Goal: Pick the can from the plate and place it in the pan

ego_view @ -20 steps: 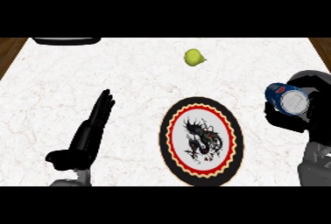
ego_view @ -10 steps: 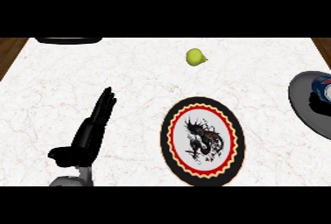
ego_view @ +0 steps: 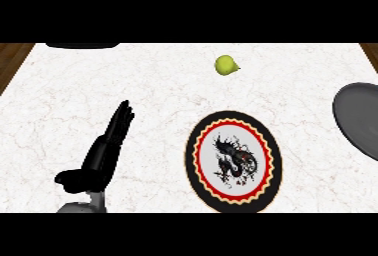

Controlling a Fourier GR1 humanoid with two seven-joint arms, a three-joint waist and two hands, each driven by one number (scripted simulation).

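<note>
In the head view, a round plate (ego_view: 232,162) is seen on the white marble counter (ego_view: 170,90), low and right of the middle. Only its own decoration is shown on it: a black figure on a white field, ringed in red with a scalloped yellow line and a black rim. Its lowest rim is close to the view's lower edge. At the right edge the pan (ego_view: 357,119) is seen as a dark grey curved shape, well apart from the plate. Only part of it is in view, and only plain grey surface is shown there. The can cannot be found in this view, so its place cannot be told.

The left hand (ego_view: 105,150) is shown left of the plate and apart from it, with a bit of grey forearm (ego_view: 80,208) at the lower edge. Its fingers are held straight and close together, pointing away and slightly right, and the thumb is stretched out to the left. Nothing is held by it. The right hand is not shown.

A yellow-green fruit (ego_view: 227,65) is seen alone near the top, well apart from the plate. A dark object (ego_view: 81,45) at the top left is cut off and cannot be made out.
</note>
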